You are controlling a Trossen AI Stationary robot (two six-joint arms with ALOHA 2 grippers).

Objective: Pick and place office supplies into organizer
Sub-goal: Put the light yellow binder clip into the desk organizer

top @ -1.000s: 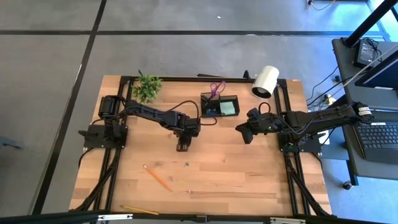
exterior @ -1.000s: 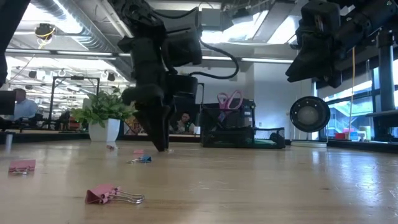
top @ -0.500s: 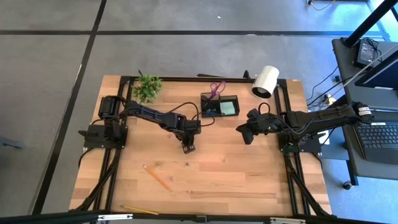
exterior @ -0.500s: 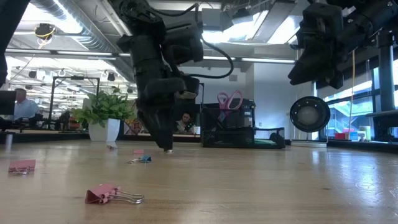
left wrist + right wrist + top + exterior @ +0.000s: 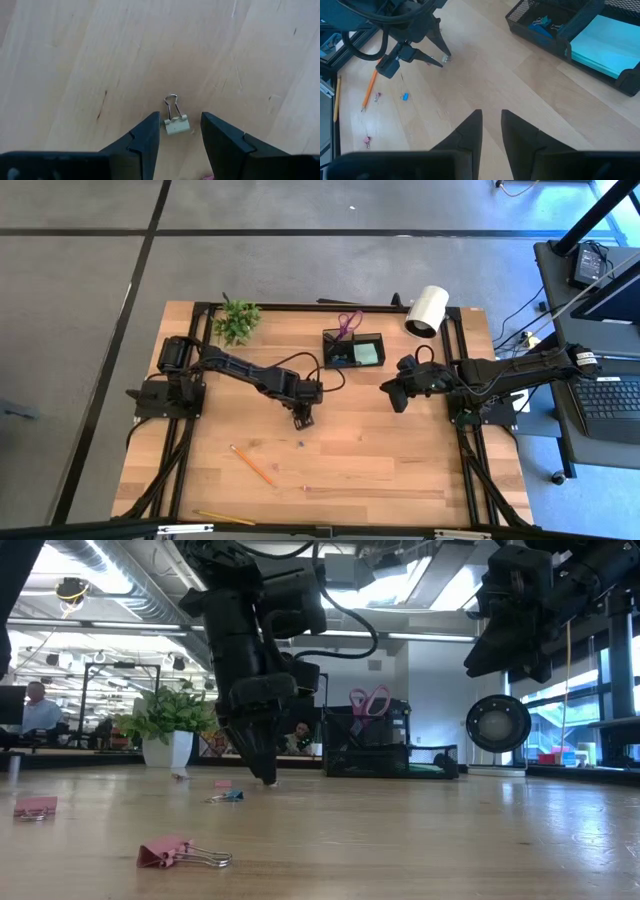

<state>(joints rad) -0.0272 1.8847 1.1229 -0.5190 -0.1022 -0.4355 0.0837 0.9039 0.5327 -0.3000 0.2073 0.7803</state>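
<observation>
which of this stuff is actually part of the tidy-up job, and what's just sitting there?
Job:
- white binder clip between the open left gripper fingers
- orange pencil
- pink binder clip
- blue clip
- organizer, with scissors

Lying about:
- plant
- white cylinder
- right gripper, waiting by the organizer

Left hand points straight down mid-surface, fingers spread apart. Right hand hangs raised at right, fingers narrowly parted.
</observation>
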